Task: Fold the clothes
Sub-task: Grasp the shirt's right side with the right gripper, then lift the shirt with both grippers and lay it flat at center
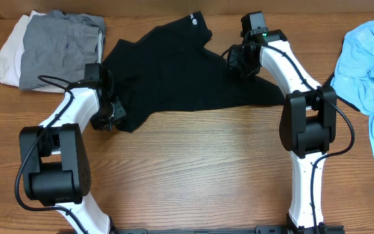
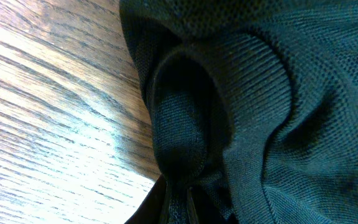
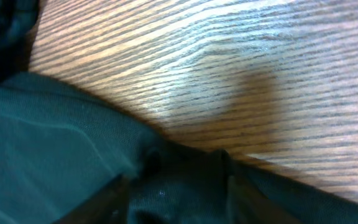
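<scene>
The black shirt lies spread across the far middle of the table, its small white logo at the far edge. My left gripper is at the shirt's left corner, shut on a bunched fold of the black fabric. My right gripper is at the shirt's right side, closing on black fabric bunched between its fingers. A folded grey garment on a white one lies at the far left. A light blue garment lies crumpled at the right.
The wooden table stretches bare in front of the shirt, between the two arm bases. The grey and white pile sits close behind my left arm. The light blue garment reaches the table's right edge.
</scene>
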Available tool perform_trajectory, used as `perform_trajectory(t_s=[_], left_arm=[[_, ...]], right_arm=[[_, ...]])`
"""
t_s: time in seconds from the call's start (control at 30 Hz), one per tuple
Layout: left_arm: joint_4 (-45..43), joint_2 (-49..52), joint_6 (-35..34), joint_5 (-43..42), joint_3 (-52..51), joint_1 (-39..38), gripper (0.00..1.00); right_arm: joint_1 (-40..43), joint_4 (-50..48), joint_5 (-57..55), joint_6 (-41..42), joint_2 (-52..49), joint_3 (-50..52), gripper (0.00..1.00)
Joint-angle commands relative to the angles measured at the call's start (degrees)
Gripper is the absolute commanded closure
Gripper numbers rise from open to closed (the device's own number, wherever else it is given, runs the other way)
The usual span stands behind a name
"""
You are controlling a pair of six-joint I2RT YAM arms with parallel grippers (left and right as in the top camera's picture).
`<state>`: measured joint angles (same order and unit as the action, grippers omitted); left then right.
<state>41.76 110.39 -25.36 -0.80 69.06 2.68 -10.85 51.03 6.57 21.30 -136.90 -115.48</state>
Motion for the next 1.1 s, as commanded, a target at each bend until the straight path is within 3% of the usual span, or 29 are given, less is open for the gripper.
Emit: perform_trajectory(t_s=[0.0, 0.1, 0.2, 0.27, 0.73, 0.87, 1.07], left_arm=[[0.0, 1.4, 0.0, 1.2, 0.1, 0.5, 0.89], [0.0, 1.4, 0.0, 1.2, 0.1, 0.5, 0.88], [0.0, 1.4, 0.0, 1.3, 0.1, 0.5, 0.89], [-0.1, 1.4, 0.0, 1.3, 0.1, 0.5, 0.96], [7.5, -2.3, 0.1, 1.4, 5.0, 0.5, 0.96], [10.8, -6.7, 1.2, 1.4, 7.2, 0.5, 0.96], [15.7, -21.0, 1.3, 1.3, 8.5, 0.3, 0.96]], right_arm=[[0.3, -0.2, -0.6, 0.2, -0.4, 0.0, 0.57], [0.3, -0.2, -0.5, 0.2, -0.4, 0.0, 0.60], [0.3, -0.2, -0.5, 0.2, -0.4, 0.0, 0.82], [0.3, -0.2, -0.7, 1.2, -0.4, 0.0, 0.96], [2.2, 13.3, -3.3, 11.1, 5.5, -9.1, 0.96], [2.3, 15.6, -3.5, 11.6, 13.0, -9.2, 0.96], [2.3, 21.7, -4.5, 11.6, 28.6, -9.2, 0.96]])
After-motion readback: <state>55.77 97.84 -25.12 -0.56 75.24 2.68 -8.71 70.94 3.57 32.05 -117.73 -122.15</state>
